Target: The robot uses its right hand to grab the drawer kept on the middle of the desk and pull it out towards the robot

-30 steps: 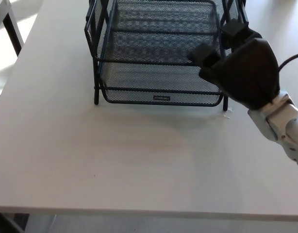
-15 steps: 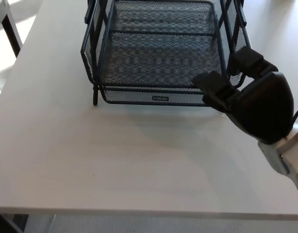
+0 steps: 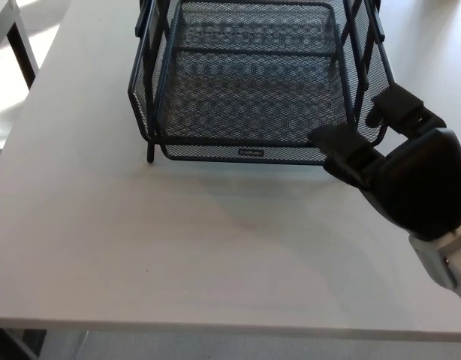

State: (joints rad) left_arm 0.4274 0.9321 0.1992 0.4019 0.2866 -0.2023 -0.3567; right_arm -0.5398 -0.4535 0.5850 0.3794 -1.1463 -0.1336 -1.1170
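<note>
We see the right hand (image 3: 399, 169) coming in from the lower right, black and bulky, on a pale grey wrist at the picture's edge. Its fingers are spread: one finger (image 3: 343, 142) lies at the front right corner of the drawer (image 3: 253, 97), at or over the front rim, and another (image 3: 399, 105) sits outside the drawer's right wall, so the corner lies between them. Whether they actually press the mesh we cannot tell; the hand looks partly open around that corner rather than clenched. The drawer is a black wire-mesh tray, sitting in a black wire frame (image 3: 149, 146) whose thin leg stands on the desk at the left. The drawer's front rim is toward us, running nearly straight across the picture, and its floor looks bare. A small plate (image 3: 250, 152) is fixed at the middle of the front rim; it carries writing, but the letters are too small for us to read. The drawer and frame stand at the far middle of the desk (image 3: 178, 247), a pale, plain surface that fills most of the view, with its near edge along the bottom. At the upper left, beyond the desk's edge, we see part of another white piece of furniture with a dark leg (image 3: 20, 52), on a floor in bright light. The left hand does not show.
</note>
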